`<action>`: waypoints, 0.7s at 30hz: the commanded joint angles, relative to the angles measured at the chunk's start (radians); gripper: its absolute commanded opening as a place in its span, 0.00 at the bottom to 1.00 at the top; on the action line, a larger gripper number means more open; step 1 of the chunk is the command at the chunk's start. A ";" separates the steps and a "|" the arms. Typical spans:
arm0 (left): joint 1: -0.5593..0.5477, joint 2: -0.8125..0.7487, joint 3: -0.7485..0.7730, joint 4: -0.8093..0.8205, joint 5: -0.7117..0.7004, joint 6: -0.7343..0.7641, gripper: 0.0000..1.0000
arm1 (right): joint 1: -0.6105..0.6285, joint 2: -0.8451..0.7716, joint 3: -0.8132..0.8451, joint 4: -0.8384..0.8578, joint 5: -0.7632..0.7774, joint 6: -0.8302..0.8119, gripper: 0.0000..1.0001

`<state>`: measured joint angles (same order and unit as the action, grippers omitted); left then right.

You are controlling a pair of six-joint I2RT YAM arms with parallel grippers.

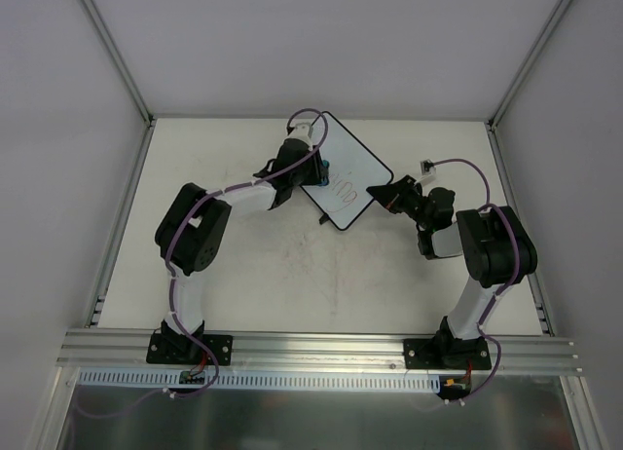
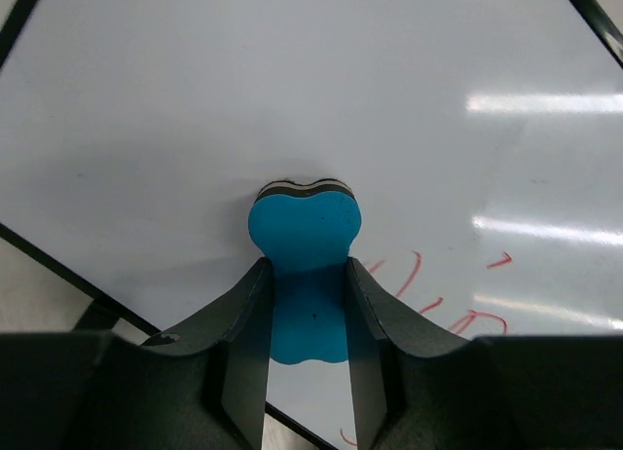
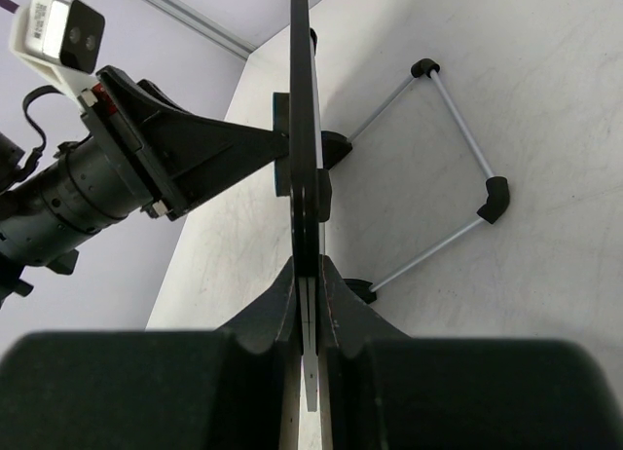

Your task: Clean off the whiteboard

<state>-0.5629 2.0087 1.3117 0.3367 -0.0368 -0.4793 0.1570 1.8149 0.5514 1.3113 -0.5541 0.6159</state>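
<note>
Overhead view: the whiteboard (image 1: 355,163) is sitting at the upper centre of the table (image 1: 273,275), turned diamond-wise, its long axis apparently running from upper left to lower right. The left claw (image 1: 316,172) is meeting it from the left and the right claw (image 1: 380,192) from the right. Left wrist view: the left claw (image 2: 304,270) is pinching a blue eraser (image 2: 304,226), whose felt end is pressing on the white face at frame centre. The red handwriting (image 2: 438,299) is lying just lower right of the eraser, beside the right-hand finger, so the coming stroke is judged to run that way. The left arm is the one placed to make it. Right wrist view: the right claw (image 3: 307,275) is pressed together on the board's rim, the board showing edge-on as a dark vertical line. A wire stand (image 3: 461,129) is trailing on the table at right, on the side away from the eraser. No containers are showing.
</note>
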 commanded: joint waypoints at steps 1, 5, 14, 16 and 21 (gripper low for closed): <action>-0.098 -0.014 -0.023 -0.015 0.066 0.091 0.00 | 0.010 -0.016 0.025 0.134 0.000 0.010 0.00; -0.143 -0.018 -0.006 -0.010 0.067 0.189 0.00 | 0.010 -0.016 0.027 0.135 -0.001 0.008 0.00; -0.213 -0.005 0.041 -0.039 0.092 0.315 0.00 | 0.012 -0.014 0.033 0.134 -0.010 0.008 0.00; -0.216 0.001 0.052 -0.048 0.080 0.318 0.00 | 0.013 -0.012 0.035 0.134 -0.010 0.008 0.00; -0.218 0.015 0.067 -0.070 0.063 0.314 0.00 | 0.013 -0.012 0.035 0.135 -0.010 0.008 0.00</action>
<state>-0.7471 1.9888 1.3552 0.3275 -0.0303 -0.1791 0.1555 1.8149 0.5514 1.3094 -0.5552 0.6140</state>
